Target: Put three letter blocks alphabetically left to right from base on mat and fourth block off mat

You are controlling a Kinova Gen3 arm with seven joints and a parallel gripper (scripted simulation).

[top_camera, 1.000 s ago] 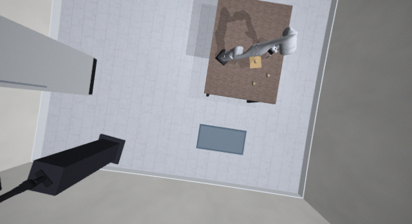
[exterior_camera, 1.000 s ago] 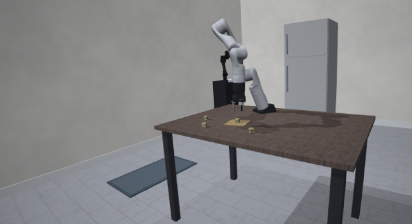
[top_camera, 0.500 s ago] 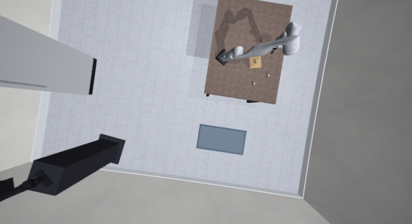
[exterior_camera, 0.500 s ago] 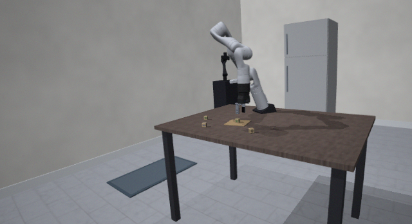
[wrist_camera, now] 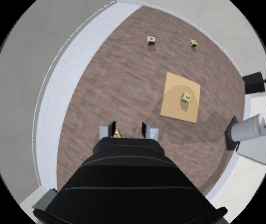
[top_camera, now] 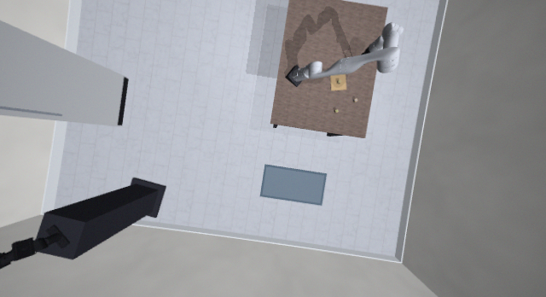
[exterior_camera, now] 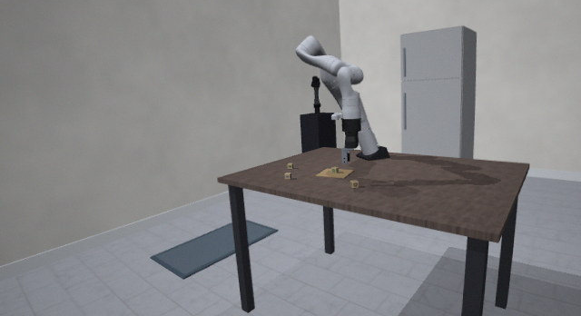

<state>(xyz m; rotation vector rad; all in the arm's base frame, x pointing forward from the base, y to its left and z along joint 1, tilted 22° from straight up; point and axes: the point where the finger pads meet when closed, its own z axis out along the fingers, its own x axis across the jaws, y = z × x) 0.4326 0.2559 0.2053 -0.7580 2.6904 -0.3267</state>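
Note:
My gripper (exterior_camera: pixel 346 163) (wrist_camera: pixel 128 127) is open and empty, above the table on the base side of a wooden block (exterior_camera: pixel 354 184) (wrist_camera: pixel 116 134). That block lies off the mat; the gripper partly hides it in the wrist view, and the arm hides it in the top view. A block with green marks (top_camera: pixel 339 81) (exterior_camera: pixel 335 170) (wrist_camera: pixel 185 97) sits on the tan mat (top_camera: pixel 333 88) (exterior_camera: pixel 324 174) (wrist_camera: pixel 170 85). A block with a blue mark (top_camera: pixel 355 100) (exterior_camera: pixel 288 175) (wrist_camera: pixel 151 40) and another block (top_camera: pixel 336 111) (exterior_camera: pixel 290 166) (wrist_camera: pixel 193 43) lie off the mat. Letters are too small to read.
The brown table (top_camera: pixel 311 105) (exterior_camera: pixel 418 198) (wrist_camera: pixel 114 80) carries everything. The robot's base (top_camera: pixel 293 76) (exterior_camera: pixel 373 153) (wrist_camera: pixel 231 133) stands at one table edge. The arm reaches over the table beside the mat.

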